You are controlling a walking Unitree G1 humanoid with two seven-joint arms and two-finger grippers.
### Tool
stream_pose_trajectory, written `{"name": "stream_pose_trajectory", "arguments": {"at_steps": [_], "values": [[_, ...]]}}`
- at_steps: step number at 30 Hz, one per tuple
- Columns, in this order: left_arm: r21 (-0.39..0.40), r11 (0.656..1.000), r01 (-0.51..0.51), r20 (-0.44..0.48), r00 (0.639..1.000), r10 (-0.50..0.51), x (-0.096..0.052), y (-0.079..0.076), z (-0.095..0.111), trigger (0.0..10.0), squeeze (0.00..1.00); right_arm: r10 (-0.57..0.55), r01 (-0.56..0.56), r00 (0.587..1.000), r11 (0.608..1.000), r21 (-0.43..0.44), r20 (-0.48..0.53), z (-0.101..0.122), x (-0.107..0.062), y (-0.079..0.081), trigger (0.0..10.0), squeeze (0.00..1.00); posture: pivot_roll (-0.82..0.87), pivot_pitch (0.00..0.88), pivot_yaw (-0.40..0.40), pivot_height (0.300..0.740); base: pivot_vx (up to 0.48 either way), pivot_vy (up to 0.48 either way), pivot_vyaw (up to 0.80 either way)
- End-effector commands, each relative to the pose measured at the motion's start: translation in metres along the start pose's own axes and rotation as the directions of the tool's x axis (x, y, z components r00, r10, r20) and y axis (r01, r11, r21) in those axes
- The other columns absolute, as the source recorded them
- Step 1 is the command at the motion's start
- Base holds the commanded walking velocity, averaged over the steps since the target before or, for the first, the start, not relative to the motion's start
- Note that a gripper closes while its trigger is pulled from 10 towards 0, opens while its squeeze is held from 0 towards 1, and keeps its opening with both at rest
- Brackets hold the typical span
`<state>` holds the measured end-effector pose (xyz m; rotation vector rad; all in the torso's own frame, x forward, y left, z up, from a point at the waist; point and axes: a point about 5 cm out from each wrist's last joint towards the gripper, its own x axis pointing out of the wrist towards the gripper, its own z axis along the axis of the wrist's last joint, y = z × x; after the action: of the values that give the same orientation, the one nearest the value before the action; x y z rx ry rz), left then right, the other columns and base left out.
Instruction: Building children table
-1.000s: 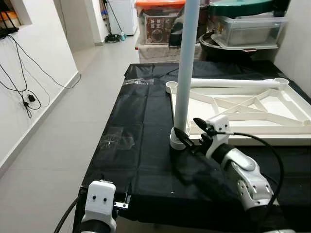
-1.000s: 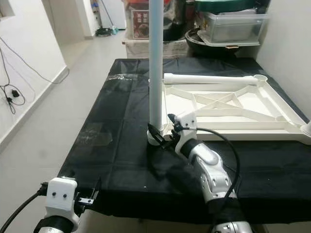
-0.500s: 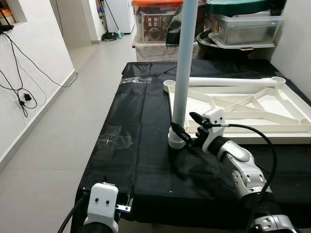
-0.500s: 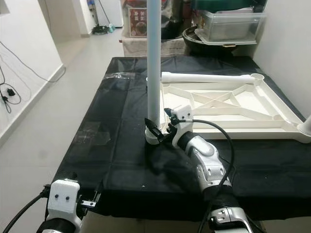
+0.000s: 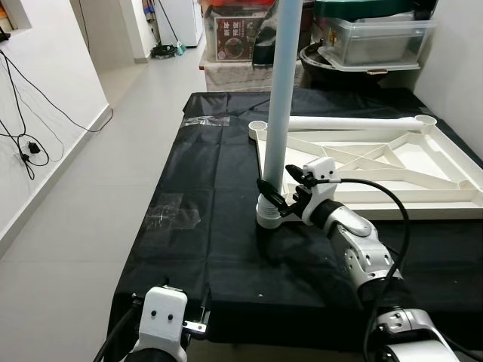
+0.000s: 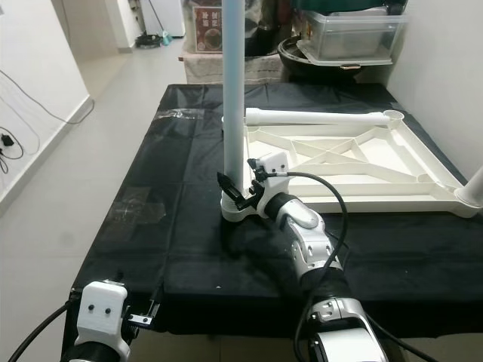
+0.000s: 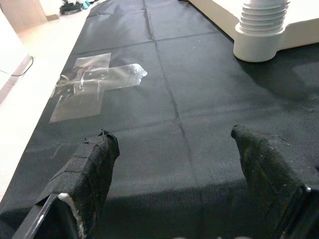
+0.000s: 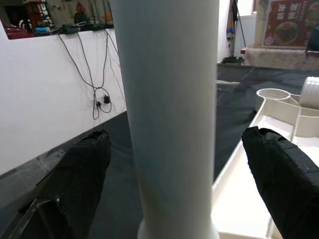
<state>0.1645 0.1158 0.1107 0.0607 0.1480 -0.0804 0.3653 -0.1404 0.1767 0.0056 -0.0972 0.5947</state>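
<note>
Your right gripper (image 5: 275, 202) sits at the foot of the upright leg (image 5: 281, 90), its fingers (image 8: 82, 169) spread to either side of the pole; the wrist view shows a gap between each finger and the leg, so it brackets the leg without pinching it. The leg stands vertical in the ribbed socket (image 5: 269, 215) at the near corner of the upside-down tabletop (image 5: 392, 177), which lies flat on the black cloth (image 5: 196, 249) covering the table. A second leg (image 5: 355, 123) lies on its side along the far edge of the tabletop, beyond the upright leg. Your left gripper (image 7: 172, 164) hangs low at the near edge of the table, well apart from the leg, fingers spread and holding nothing, just over the cloth. Ahead of it, to the left of the leg, a piece of clear plastic wrap (image 7: 92, 84) lies flat on the cloth. Beyond the table, past the far edge of the tabletop, storage boxes (image 5: 373, 41) are stacked on a raised, cloth-covered surface. Cables (image 5: 30, 113) hang on the white wall away from the leg, across the tiled floor.
</note>
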Motion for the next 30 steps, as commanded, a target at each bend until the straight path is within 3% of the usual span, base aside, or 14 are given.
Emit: {"name": "stream_pose_trajectory", "arguments": {"at_steps": [1,15,30], "values": [[0.014,1.000,-0.008,-0.014,1.000,0.009,-0.002,0.001,0.000,10.0,0.00,0.009,-0.009,1.000,1.000,0.014,0.024,0.002,0.007,0.003,10.0,0.00,0.08,0.092,-0.012,0.740,0.000,0.000,0.00],[0.010,1.000,-0.009,-0.017,1.000,0.009,-0.004,0.000,0.000,10.0,0.00,0.012,-0.013,0.999,1.000,0.023,0.035,0.005,0.024,0.008,10.0,0.00,0.09,0.112,-0.022,0.740,0.000,0.000,0.00],[0.012,1.000,-0.007,-0.018,1.000,0.007,-0.005,-0.002,0.002,10.0,0.00,0.014,-0.015,0.998,1.000,0.021,0.053,0.018,0.037,0.001,10.0,0.00,0.09,0.121,-0.023,0.740,0.000,0.000,0.00]]}}
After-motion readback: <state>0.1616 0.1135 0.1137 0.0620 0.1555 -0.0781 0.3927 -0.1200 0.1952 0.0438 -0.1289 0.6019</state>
